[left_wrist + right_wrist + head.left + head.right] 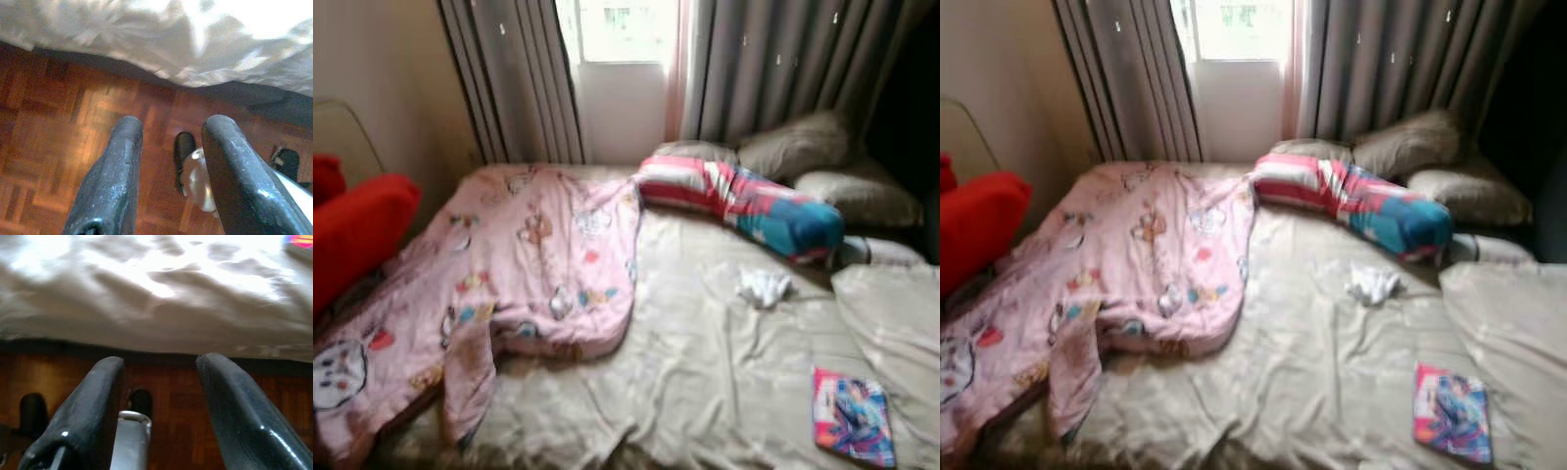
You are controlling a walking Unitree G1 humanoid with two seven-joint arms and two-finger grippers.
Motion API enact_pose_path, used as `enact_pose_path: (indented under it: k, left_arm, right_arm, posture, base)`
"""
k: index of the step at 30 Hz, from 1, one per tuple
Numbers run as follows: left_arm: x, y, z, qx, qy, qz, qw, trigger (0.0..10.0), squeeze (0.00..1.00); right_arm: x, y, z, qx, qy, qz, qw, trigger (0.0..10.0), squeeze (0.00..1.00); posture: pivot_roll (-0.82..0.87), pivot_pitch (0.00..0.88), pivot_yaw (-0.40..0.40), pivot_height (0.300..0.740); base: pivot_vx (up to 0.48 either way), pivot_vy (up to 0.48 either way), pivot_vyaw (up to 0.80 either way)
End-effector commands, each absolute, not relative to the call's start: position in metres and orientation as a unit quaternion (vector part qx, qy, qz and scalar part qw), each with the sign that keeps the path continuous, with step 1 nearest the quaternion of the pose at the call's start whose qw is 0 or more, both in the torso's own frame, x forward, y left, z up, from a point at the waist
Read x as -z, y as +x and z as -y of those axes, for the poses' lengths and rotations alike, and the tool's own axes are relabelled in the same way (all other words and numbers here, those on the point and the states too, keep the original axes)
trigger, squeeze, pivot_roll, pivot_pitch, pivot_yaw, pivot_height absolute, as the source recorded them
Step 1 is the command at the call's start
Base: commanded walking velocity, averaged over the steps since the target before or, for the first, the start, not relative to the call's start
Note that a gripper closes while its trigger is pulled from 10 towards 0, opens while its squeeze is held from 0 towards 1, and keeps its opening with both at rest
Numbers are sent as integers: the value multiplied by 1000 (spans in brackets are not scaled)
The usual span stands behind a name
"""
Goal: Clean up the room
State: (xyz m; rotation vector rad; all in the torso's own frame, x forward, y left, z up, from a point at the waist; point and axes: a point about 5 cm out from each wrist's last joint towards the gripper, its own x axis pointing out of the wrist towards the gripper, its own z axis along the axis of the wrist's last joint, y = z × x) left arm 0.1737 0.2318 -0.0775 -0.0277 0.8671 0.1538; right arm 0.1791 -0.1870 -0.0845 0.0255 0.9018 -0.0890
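You're at the bed's foot w/ both arms hanging idle: left gripper (pixel 168 171) and right gripper (pixel 159 401) have fingers apart, nothing held, over the parquet floor (pixel 58 107). Clutter on the beige sheet (pixel 705 372): crumpled white cloth (pixel 764 287) at 1 o'clock, a colourful book (pixel 853 416) at 4 o'clock, pink cartoon blanket (pixel 509 274) bunched at 10 o'clock and drooping off the edge. Risks: blanket hem snagging your legs; loose sheet dragging w/ any grab, book sliding off.
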Motion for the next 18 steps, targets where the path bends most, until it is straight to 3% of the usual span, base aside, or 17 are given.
enact_pose_path:
  k: [1, 18]
  left_arm:
    - [80, 166, -237, -81, -8, -435, 897, 10000, 0]
    - [80, 166, -236, -84, -11, -436, 896, 10000, 0]
  right_arm:
    - [84, 180, 182, 42, 21, -434, 900, 10000, 0]
    - [89, 171, 186, 45, 22, -447, 893, 10000, 0]
  posture:
    - [-4, 108, 14, 740]
    - [1, 139, 13, 740]
  base:
    - [0, 382, 0]
    - [0, 381, 0]
